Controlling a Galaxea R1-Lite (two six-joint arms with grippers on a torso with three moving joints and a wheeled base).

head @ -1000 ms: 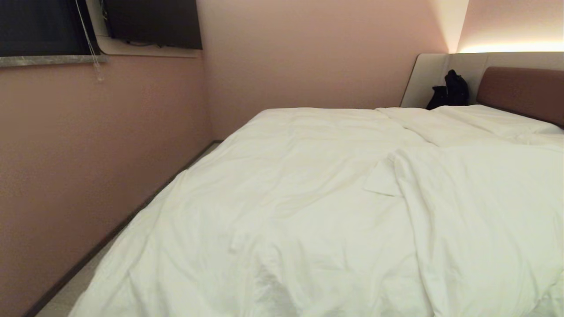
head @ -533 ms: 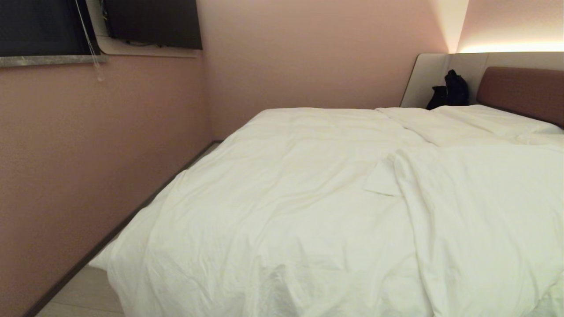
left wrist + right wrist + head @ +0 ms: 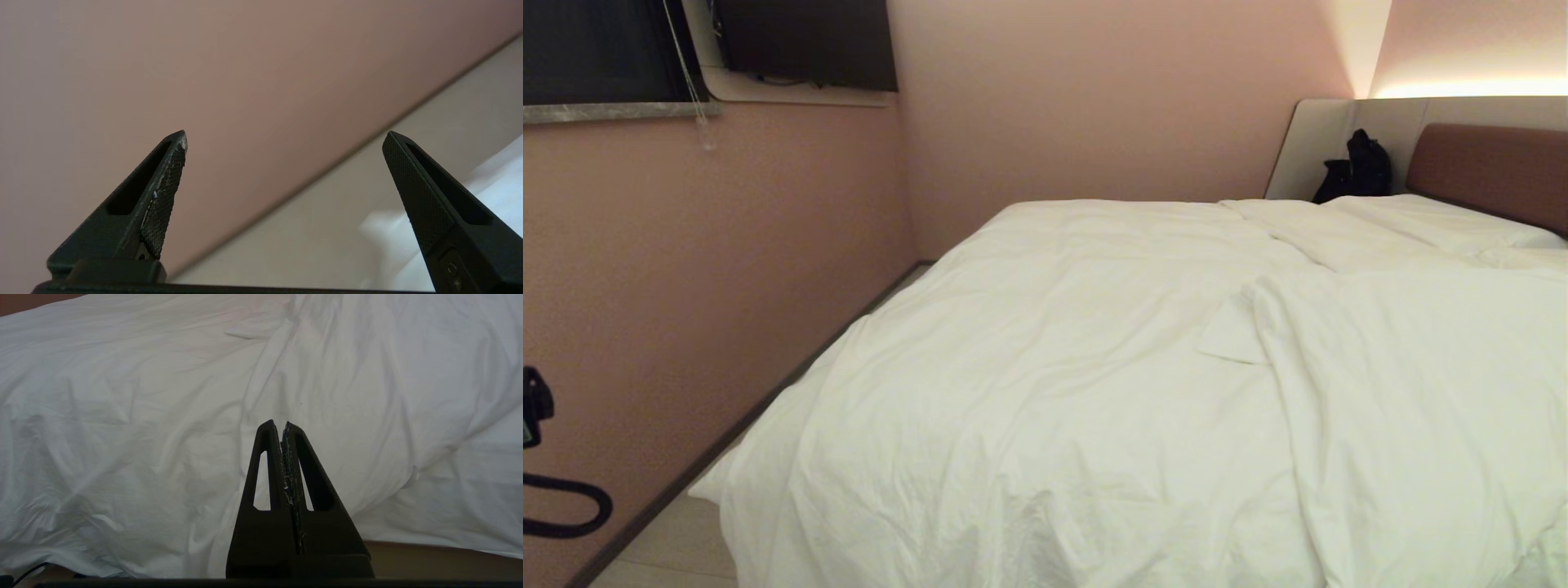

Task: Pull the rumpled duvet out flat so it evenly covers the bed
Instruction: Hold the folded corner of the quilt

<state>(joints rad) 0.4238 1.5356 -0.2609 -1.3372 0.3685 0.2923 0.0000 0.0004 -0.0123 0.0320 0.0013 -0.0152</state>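
Observation:
The white duvet (image 3: 1094, 367) lies wrinkled over the bed, whose brown headboard (image 3: 1486, 171) shows at the far right. A fold runs down the duvet's right half, and its near-left corner hangs toward the floor. My left gripper (image 3: 286, 133) is open and empty, off the bed's left side, facing the pink wall and floor; a bit of duvet (image 3: 506, 175) shows beyond one finger. Only a dark part of the left arm (image 3: 535, 408) shows in the head view. My right gripper (image 3: 282, 424) is shut and empty, facing the duvet (image 3: 143, 416) draped over the bed's near side.
The pink wall (image 3: 686, 286) runs close along the bed's left side, leaving a narrow strip of floor (image 3: 678, 539). Pillows (image 3: 1421, 220) lie by the headboard, with a black bag (image 3: 1356, 167) beside them. A dark screen (image 3: 809, 41) hangs high on the wall.
The duvet's near-left corner has dropped back and settled, uncovering floor beside the bed. Part of my left arm and its cable have come into the head view at the left edge.

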